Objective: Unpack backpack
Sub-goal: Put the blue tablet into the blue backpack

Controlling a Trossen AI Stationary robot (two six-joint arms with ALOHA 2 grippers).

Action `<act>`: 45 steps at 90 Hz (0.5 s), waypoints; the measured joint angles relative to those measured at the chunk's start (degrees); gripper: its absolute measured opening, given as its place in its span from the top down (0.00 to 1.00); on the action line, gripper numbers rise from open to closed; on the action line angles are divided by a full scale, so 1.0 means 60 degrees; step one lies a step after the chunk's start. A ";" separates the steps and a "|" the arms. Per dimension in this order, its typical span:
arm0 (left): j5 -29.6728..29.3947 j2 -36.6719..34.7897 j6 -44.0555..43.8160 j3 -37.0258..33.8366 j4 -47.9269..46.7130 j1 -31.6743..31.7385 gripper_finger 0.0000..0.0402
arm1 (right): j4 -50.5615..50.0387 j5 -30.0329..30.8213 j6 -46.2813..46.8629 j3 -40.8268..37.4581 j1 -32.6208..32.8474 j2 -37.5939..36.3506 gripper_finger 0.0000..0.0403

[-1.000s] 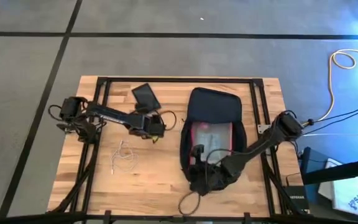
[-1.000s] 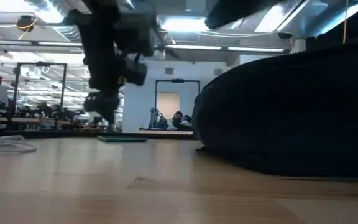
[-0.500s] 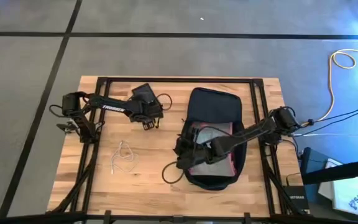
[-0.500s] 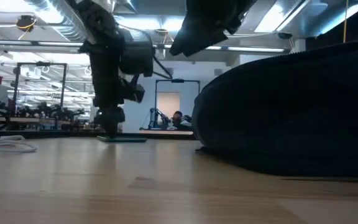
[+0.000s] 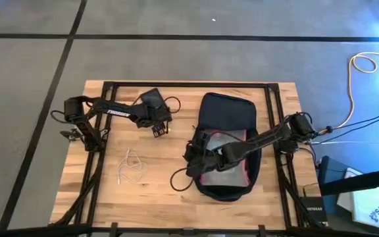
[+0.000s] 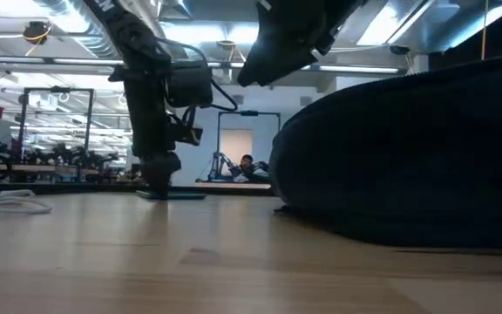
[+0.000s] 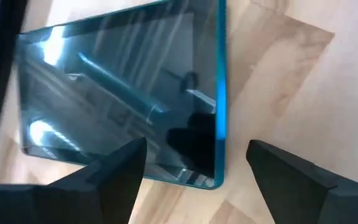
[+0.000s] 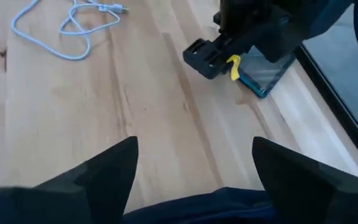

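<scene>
The dark navy backpack (image 5: 227,108) lies flat on the table's right half, and its open front shows a clear, red-edged pouch (image 5: 226,148) inside. My right gripper (image 8: 194,146) hangs open over the backpack's left edge (image 8: 229,208), with nothing between its fingers. A dark, teal-edged tablet (image 7: 123,93) lies flat at the far middle of the table. My left gripper (image 7: 196,149) is open and points down just over the tablet's near corner. I cannot see it touching.
A white cable (image 5: 131,166) lies coiled on the wood left of the backpack, toward the near edge. Black frame bars (image 5: 104,99) run along the table's left, far and right sides. There is bare wood between the cable and the backpack.
My right gripper has swung from the backpack's near end toward the far left. It now hangs over the backpack's left edge, and the near end shows. My left gripper has moved toward the far edge and come down close over the tablet.
</scene>
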 joint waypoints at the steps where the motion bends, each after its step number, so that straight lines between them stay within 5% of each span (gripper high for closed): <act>1: -0.0024 0.0002 -0.0003 0.0001 0.0006 0.0017 0.32 | -0.0002 0.0000 -0.0002 0.0000 0.0000 0.0000 0.26; 45: -0.1482 0.0055 0.0360 -0.0037 -0.0248 0.0130 0.32 | 0.0004 -0.0055 0.0004 0.0000 0.0000 0.0000 0.26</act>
